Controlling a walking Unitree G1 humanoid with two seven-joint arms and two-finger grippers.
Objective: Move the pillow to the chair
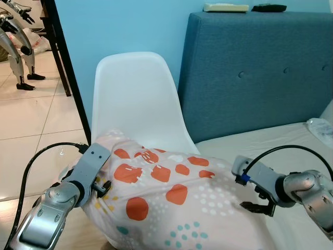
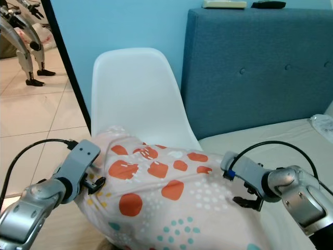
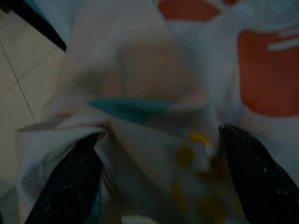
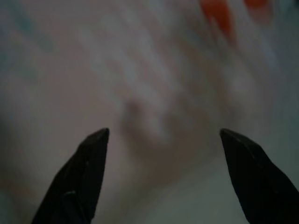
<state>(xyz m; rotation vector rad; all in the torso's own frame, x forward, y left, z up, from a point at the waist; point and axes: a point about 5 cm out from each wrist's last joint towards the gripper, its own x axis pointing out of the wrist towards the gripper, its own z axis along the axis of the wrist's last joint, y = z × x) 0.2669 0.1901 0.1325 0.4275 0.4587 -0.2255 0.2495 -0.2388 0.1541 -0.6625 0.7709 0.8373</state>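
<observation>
Just behind pillow (image 1: 171, 203), white chair (image 1: 138, 99).

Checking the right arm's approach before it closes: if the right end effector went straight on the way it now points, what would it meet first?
Most likely the pillow. The right end effector has its fingers spread, and the patterned fabric lies directly ahead between them. How close is unclear, since the wrist view is blurred.
</observation>
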